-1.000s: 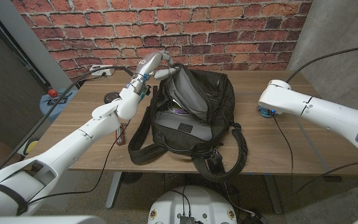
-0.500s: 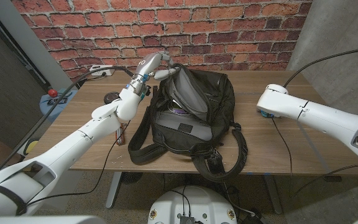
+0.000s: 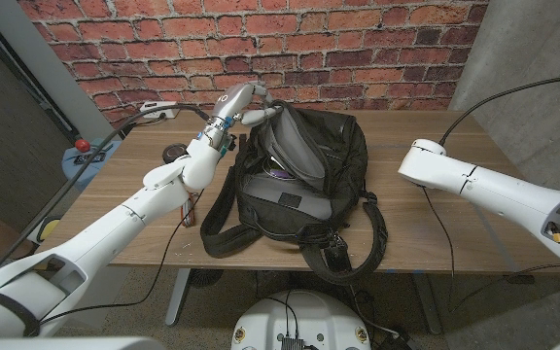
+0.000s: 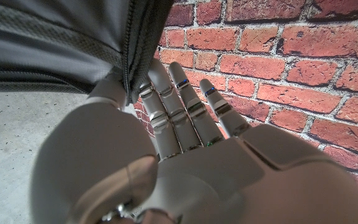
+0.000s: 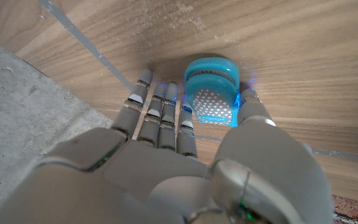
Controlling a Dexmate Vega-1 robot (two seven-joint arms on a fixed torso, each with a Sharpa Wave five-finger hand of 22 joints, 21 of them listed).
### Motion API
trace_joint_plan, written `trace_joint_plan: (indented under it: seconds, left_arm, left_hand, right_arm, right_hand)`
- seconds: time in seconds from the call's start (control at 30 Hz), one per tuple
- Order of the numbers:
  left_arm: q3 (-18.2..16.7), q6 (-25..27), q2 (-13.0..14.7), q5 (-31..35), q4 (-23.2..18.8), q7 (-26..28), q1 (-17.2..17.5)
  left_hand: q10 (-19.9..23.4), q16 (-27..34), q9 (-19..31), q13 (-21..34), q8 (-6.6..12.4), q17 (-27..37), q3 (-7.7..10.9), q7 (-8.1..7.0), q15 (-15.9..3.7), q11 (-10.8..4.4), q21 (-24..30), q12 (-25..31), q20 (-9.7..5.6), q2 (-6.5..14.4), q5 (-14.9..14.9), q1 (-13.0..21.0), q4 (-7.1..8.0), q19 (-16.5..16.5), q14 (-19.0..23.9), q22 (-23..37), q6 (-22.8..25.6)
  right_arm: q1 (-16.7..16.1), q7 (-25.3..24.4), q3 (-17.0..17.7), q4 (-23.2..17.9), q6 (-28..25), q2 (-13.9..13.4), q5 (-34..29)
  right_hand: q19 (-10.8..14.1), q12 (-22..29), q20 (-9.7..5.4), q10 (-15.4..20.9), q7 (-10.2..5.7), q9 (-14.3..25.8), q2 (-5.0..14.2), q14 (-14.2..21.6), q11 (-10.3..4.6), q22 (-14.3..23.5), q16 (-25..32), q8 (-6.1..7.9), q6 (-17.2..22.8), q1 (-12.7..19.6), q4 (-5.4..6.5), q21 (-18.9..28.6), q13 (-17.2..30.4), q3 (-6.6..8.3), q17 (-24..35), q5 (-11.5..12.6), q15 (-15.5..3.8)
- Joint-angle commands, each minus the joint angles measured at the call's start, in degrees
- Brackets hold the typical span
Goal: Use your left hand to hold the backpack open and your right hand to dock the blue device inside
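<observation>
Your left hand (image 3: 246, 100) pinches the backpack (image 3: 299, 175) rim (mouth open), right hand (image 5: 185, 155) is still closing around the blue device (image 5: 211, 93).

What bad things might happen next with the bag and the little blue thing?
The blue device sits between the right hand's fingers and thumb on the table; it might slip out when lifted. The left hand holds only the backpack's zipper edge, so the flap might drop shut. A cable nearby could snag.
</observation>
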Motion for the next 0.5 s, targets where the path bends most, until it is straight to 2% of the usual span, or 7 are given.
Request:
trace_joint_plan:
  seconds: [0.03, 0.17, 0.23, 0.5]
  left_arm:
    - [-0.1, 0.1, 0.0, 0.2, -0.3, 0.1, 0.4]
    - [-0.1, 0.1, -0.1, 0.3, -0.3, 0.1, 0.4]
    - [0.0, 0.1, -0.1, 0.4, -0.3, 0.1, 0.4]
    - [0.3, 0.0, -0.5, 0.6, -0.1, 0.1, 0.0]
  left_hand:
    - [0.0, -0.3, 0.1, -0.1, 0.33, 0.3, -0.03, -0.08, -0.12, -0.4, -0.1, -0.1, -0.1, 0.8, -0.1, 0.5, -0.08, -0.4, 0.1, 0.1, 0.4]
    - [0.0, -0.3, 0.1, -0.1, 0.32, 0.3, -0.06, -0.12, -0.1, -0.49, -0.1, 0.0, -0.11, 0.9, -0.2, 0.4, -0.03, -0.4, 0.1, 0.1, 0.4]
    - [-0.1, -0.3, 0.1, 0.0, 0.31, 0.5, -0.1, -0.1, -0.12, -0.52, -0.1, -0.1, -0.1, 0.9, -0.2, 0.5, -0.12, -0.4, 0.1, 0.1, 0.4]
    - [-0.1, -0.5, 0.0, -0.1, 0.31, 0.5, -0.06, -0.05, -0.09, -0.5, -0.1, -0.1, -0.08, 0.9, -0.3, 0.5, -0.05, -0.5, 0.2, 0.1, 0.4]
  right_arm:
    - [-2.1, -1.1, 0.9, 1.2, -0.1, 1.6, -4.0]
    - [-2.7, -1.6, 1.1, 1.4, -0.1, 1.8, -4.8]
    - [-3.4, -2.1, 1.6, 1.1, 0.0, 1.9, -5.3]
    - [-5.6, -4.0, 3.1, 0.0, 0.1, 1.7, -7.4]
  right_hand:
    - [0.4, 0.9, -0.38, 1.3, -0.4, 0.1, 0.07, 1.3, -0.26, 0.2, 0.6, 0.37, 1.1, 1.2, -0.33, 0.3, 0.3, 0.04, 0.4, 0.4, -0.23]
    - [0.6, 1.3, -0.62, 1.9, -0.63, 0.2, 0.12, 2.2, -0.66, 0.3, 1.0, 0.54, 2.0, 1.6, -0.32, 0.3, 0.6, 0.02, 0.6, 0.4, -0.38]
    - [1.0, 1.7, -0.97, 2.5, -1.3, 0.2, 0.07, 2.6, -0.78, 0.3, 1.2, 0.82, 3.1, 1.9, -0.29, 0.4, 0.8, -0.07, 0.7, 0.4, -0.7]
    - [3.5, 4.1, -2.76, 6.3, -2.92, 0.0, -0.11, 6.5, -2.77, 0.3, 3.1, 1.38, 7.0, 4.2, -0.45, 0.9, 1.7, -0.32, 1.6, 0.3, -3.54]
